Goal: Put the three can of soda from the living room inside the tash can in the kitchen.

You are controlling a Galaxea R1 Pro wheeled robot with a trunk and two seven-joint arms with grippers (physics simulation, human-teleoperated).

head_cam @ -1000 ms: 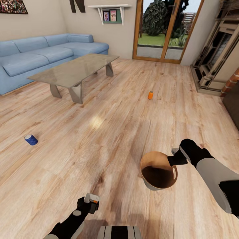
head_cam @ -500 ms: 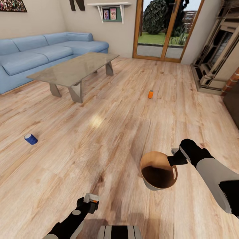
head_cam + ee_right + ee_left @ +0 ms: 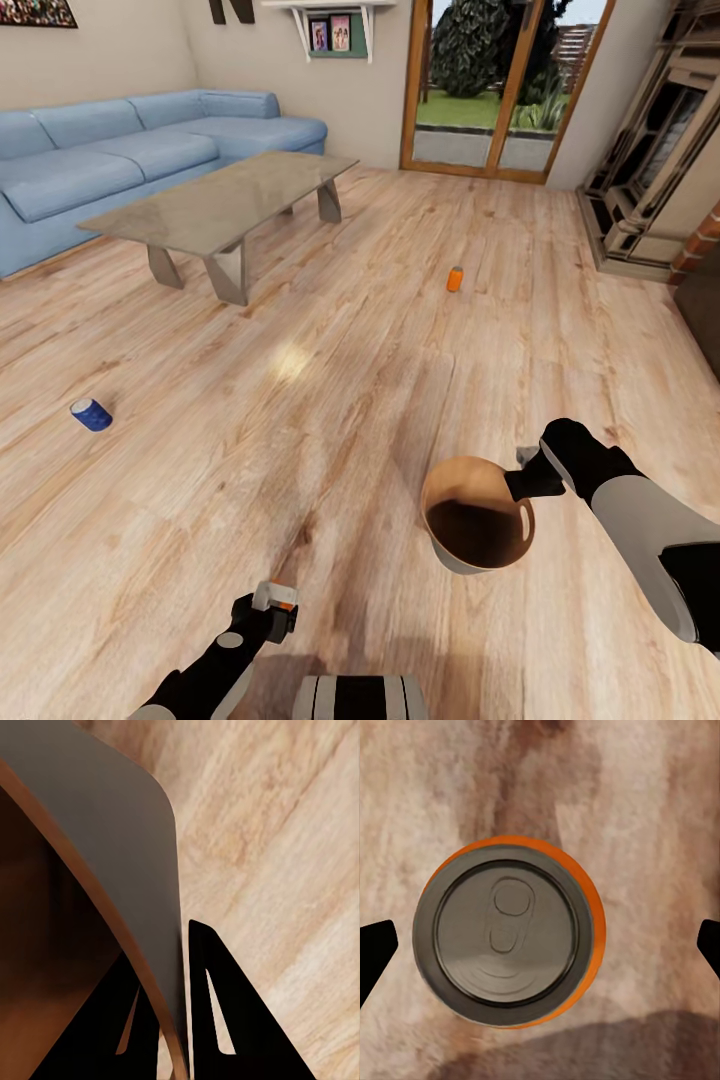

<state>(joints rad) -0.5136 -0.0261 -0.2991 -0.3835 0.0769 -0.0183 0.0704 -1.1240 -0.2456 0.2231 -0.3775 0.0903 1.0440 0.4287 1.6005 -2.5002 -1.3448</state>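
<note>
An orange can of soda (image 3: 510, 934) stands upright on the plank floor, seen from above in the left wrist view. My left gripper (image 3: 540, 945) hangs over it, open, its fingertips (image 3: 375, 952) wide on either side and clear of the can. In the head view that gripper (image 3: 272, 610) is low near my base. My right gripper (image 3: 525, 482) is shut on the rim of the tash can (image 3: 432, 485), held tilted above the floor, its dark inside empty; its fingers (image 3: 225, 1020) pinch the thin wall. A second orange can (image 3: 455, 279) stands mid-floor. A blue can (image 3: 91, 414) lies at the left.
I am in the living room. A blue sofa (image 3: 130, 160) runs along the left wall, with a grey low table (image 3: 220, 205) before it. Glass doors (image 3: 490, 90) are at the back, and a fireplace (image 3: 650, 170) with a brick edge at the right.
The whole head view has shifted slightly, the room sliding up in the picture. Both arms, the bin and the cans keep their places.
</note>
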